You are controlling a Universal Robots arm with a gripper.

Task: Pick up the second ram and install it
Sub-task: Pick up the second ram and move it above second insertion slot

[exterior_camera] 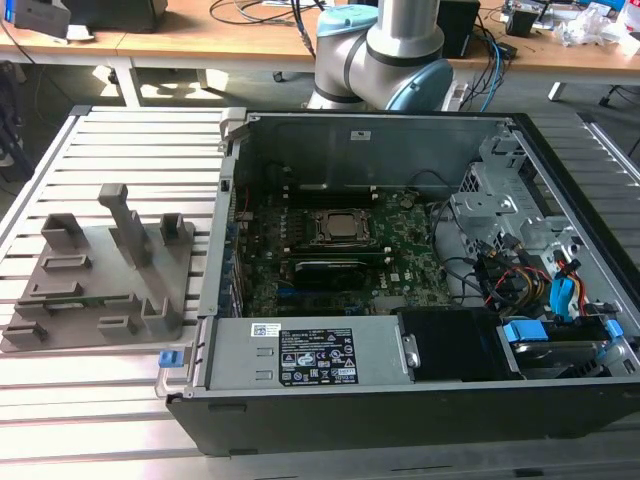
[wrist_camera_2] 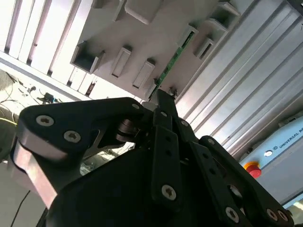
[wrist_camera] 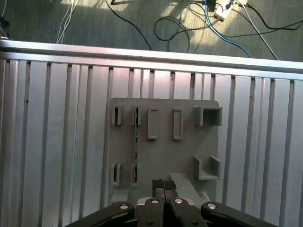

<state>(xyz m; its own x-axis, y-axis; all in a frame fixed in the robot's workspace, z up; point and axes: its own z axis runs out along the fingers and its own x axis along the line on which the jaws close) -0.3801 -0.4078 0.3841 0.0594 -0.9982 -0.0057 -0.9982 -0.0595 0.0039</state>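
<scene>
Above the grey holder block (wrist_camera: pixel 163 156) hangs the gripper (wrist_camera: pixel 163 183), its two fingers pressed together with nothing between them. The second ram (wrist_camera: pixel 136 142), a thin green strip, stands on its edge in the slots of this block, near the fingertips but apart from them. On the exterior view's right, an open computer case (exterior_camera: pixel 400 385) stands just beside the block.

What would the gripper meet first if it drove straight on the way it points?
The gripper would likely meet the grey holder block, close by the second ram; depth is unclear.
</scene>
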